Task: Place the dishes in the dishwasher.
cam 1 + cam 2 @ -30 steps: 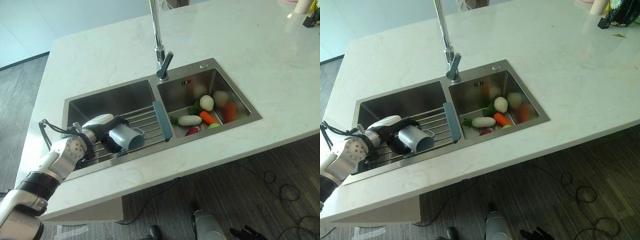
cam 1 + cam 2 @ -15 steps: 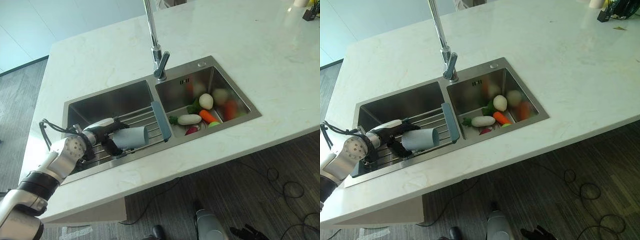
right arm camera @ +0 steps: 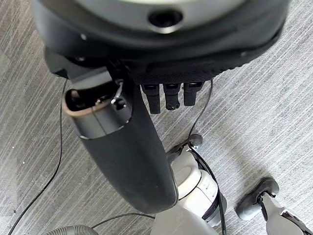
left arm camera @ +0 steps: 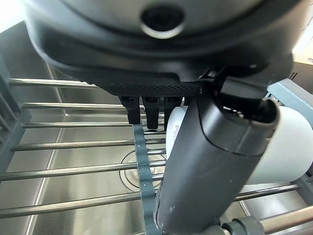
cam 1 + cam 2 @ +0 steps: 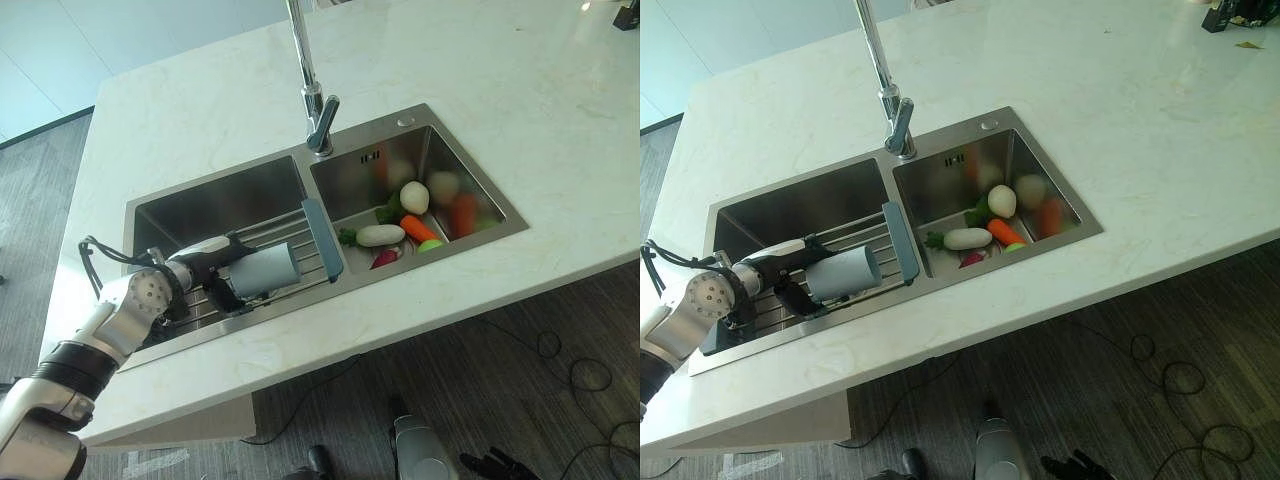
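Note:
A grey-blue cup (image 5: 264, 270) lies on its side just over the bars of the drying rack (image 5: 300, 236) that spans the left sink basin (image 5: 222, 198). My left hand (image 5: 204, 258) is open around the cup from its left end, with the thumb on the near lower side and dark fingers (image 5: 222, 293) on the far upper side. In the left wrist view the thumb (image 4: 210, 161) is beside the pale cup (image 4: 291, 147) above the rack bars (image 4: 68, 171). My right hand (image 3: 124, 147) hangs low over the floor, fingers relaxed and holding nothing.
The right basin (image 5: 440, 160) holds toy vegetables, among them a white radish (image 5: 380, 236) and a carrot (image 5: 418, 229). A tall faucet (image 5: 318, 112) stands behind the divider. Pale countertop (image 5: 520, 90) surrounds the sink.
The cup has turned in my left hand: its mouth faced the front, now it lies sideways along the rack bars. The camera has shifted slightly.

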Controlling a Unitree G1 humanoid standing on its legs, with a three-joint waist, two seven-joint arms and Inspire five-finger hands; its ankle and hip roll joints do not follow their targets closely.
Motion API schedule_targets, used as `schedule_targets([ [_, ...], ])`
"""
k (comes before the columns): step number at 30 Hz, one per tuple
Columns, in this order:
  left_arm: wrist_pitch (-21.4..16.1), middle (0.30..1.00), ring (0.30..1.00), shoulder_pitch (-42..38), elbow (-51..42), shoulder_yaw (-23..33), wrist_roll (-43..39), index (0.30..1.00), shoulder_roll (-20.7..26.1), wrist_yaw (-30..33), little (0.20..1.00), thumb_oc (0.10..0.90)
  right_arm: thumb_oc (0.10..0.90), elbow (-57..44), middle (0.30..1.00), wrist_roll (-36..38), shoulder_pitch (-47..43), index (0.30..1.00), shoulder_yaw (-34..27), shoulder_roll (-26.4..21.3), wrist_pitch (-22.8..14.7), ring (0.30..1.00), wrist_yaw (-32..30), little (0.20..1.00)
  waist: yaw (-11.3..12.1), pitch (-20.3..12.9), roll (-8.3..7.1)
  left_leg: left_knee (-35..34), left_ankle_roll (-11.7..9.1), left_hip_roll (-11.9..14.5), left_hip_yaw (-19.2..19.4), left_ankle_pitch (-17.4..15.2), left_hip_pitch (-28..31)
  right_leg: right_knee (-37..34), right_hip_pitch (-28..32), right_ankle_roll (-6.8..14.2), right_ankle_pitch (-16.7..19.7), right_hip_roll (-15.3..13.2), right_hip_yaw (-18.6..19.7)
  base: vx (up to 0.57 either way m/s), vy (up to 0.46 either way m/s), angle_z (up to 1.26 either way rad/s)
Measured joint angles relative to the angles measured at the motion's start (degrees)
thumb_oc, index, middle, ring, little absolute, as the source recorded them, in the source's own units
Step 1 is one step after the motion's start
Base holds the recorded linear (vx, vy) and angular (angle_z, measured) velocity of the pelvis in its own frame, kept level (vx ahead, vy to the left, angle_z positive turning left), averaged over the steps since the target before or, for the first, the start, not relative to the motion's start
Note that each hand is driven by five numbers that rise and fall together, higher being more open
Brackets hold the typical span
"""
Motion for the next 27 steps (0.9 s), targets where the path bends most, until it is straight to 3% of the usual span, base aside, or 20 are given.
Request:
schedule_targets([
  [14, 0.1, 0.9, 0.9, 0.0, 0.4, 2.3, -2.2, 0.9, 0.0, 1.1, 0.9, 0.8, 0.8, -2.1, 0.9, 0.0, -0.1, 0.9, 0.0, 0.0, 0.0, 0.9, 0.0, 0.9, 0.1, 1.2, -0.36, -0.2, 0.1, -0.1, 0.9, 0.0, 0.1, -0.2, -0.3, 0.1, 0.3, 0.2, 0.8, 0.0, 0.001, -0.02],
  [27, 3.1, 0.9, 0.9, 0.0, 0.5, 2.3, -8.8, 0.9, -0.5, 1.2, 0.9, 0.8, 0.8, -2.2, 0.9, 0.0, -0.1, 0.9, 0.0, 0.1, 0.0, 0.9, -0.2, 0.9, 0.0, 1.1, -0.38, -0.2, 0.0, 0.0, 1.1, 0.0, 0.8, -0.3, 0.3, 0.1, 0.4, 0.3, 0.9, 0.0, -0.001, 0.0],
])
